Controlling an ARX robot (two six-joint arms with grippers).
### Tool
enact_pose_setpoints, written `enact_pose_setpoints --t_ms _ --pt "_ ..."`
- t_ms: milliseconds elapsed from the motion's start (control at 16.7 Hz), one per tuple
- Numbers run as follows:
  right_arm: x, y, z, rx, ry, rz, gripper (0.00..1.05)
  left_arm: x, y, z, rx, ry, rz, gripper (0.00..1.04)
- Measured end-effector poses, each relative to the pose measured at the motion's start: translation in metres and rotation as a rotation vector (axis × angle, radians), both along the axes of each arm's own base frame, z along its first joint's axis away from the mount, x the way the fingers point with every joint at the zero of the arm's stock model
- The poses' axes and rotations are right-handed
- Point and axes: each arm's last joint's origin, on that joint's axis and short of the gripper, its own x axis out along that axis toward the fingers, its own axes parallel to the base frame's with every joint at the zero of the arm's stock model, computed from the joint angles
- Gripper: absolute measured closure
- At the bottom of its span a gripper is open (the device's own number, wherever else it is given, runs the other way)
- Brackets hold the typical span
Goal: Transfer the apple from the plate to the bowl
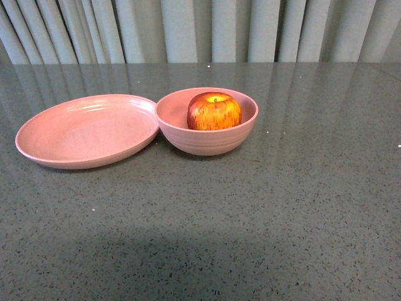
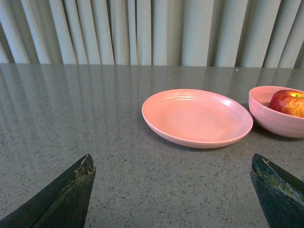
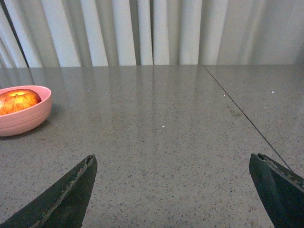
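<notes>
Left gripper: jaws spread wide, nothing between them, low over the grey table. Plate lies just ahead of it, bare; bowl to the right, touching the plate's rim. Right gripper: also spread wide, holding nothing. Bowl sits ahead, off toward the left arm's side. Apple rests inside the bowl, stem dimple up.

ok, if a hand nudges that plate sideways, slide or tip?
Probably slides: the plate is wide, shallow and empty, on a glossy table. A push high on its flared rim might lift the far edge. Its rim appears to meet the bowl holding the apple, so a push that way would likely shove the bowl too.
</notes>
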Motion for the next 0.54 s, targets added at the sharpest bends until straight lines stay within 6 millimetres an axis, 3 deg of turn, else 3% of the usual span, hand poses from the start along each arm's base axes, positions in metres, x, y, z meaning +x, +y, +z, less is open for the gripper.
enact_pose_setpoints --t_ms 540 --pt "0.0000 0.0000 0.0000 0.000 0.000 0.000 0.07 0.0000 0.0000 -0.0001 0.000 0.000 0.000 0.07"
